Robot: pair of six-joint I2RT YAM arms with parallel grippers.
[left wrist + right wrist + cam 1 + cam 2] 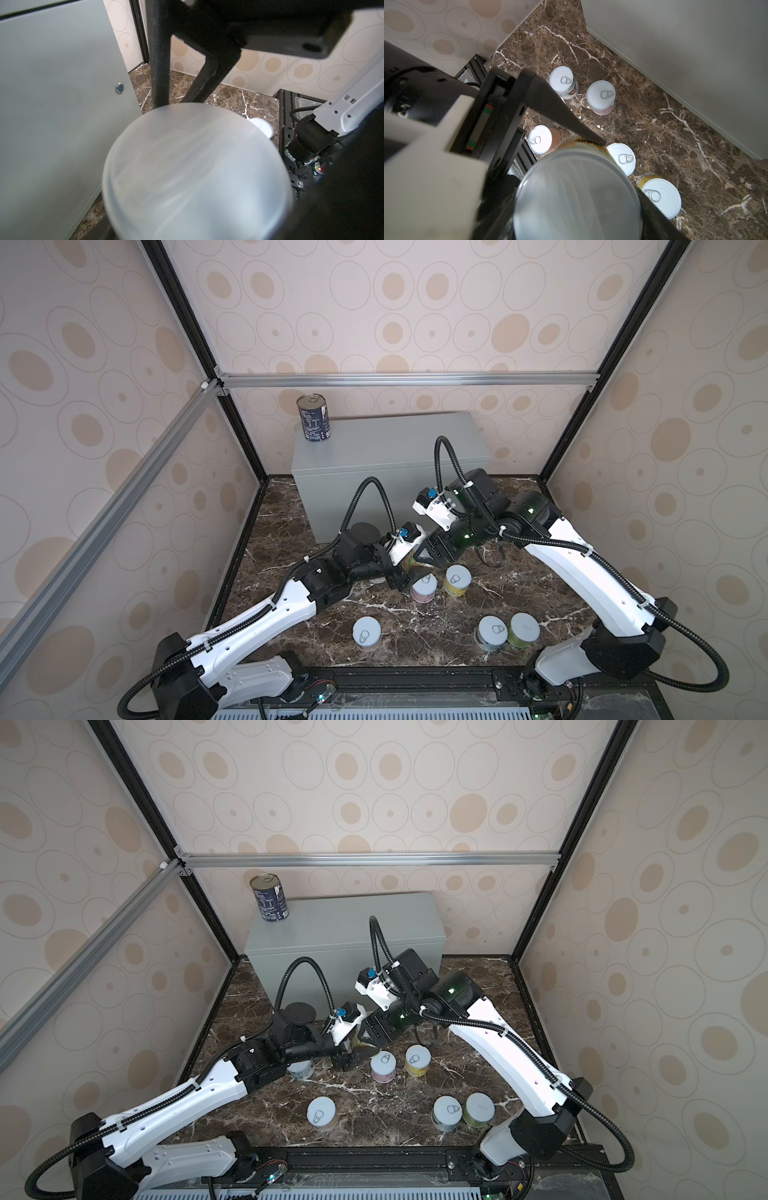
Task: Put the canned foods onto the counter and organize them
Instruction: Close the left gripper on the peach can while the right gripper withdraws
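A small can with a yellowish label [412, 563] [356, 1042] hangs above the marble between both grippers. My right gripper [424, 558] [577, 207] is shut on one end of the can [577, 197]. My left gripper [409, 576] [352, 1056] is closing on the other end, and one of its fingers [560, 118] is by the label. In the left wrist view the can's pale end [195, 176] hides my own jaws. A tall dark-blue can [314, 418] [270, 898] stands on the grey counter [395, 452] [332, 928] at its far left corner.
On the dark marble floor [415, 626] stand a pink can [424, 588], a yellow one [457, 580], one at front left [367, 634], two at front right [492, 632] [524, 629], and one under the left arm [301, 1069]. The counter's lock [120, 88] faces front.
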